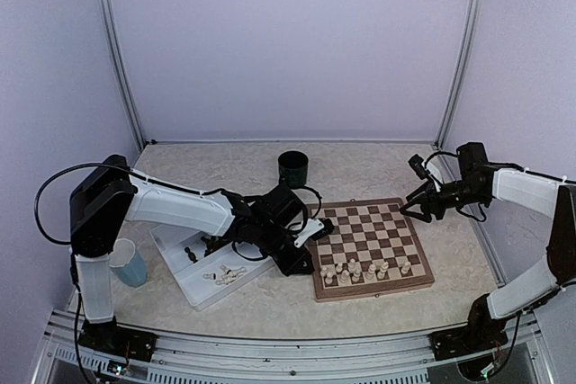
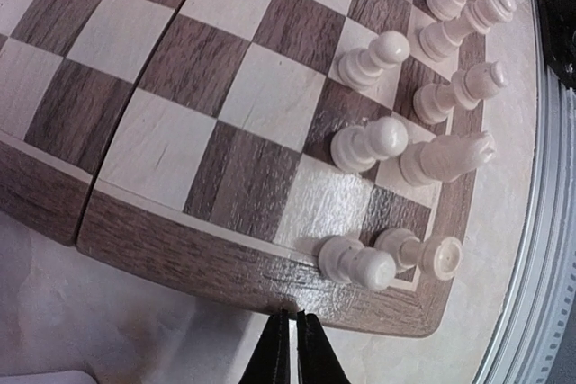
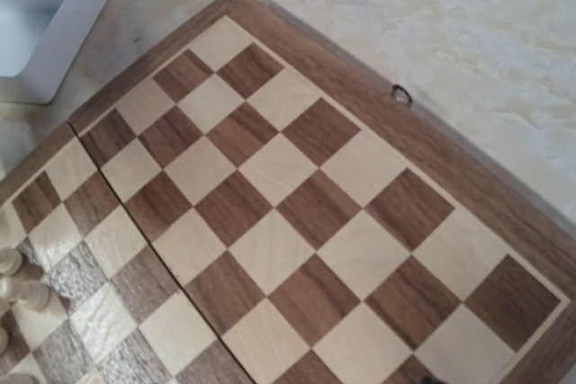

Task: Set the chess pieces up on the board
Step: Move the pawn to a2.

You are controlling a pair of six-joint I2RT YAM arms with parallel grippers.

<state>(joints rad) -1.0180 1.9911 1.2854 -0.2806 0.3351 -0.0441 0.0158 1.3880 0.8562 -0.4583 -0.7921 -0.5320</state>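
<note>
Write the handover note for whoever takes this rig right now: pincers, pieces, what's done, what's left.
Left pincer: shut, empty, just off the left edge of the board.
Right pincer: above the board's far-right corner, nothing seen in it; opening unclear.
Done: several cream pieces stand on the board's near rows.
Left: other cream pieces and dark pieces lie in the white tray; no dark piece is on the board yet.
</note>
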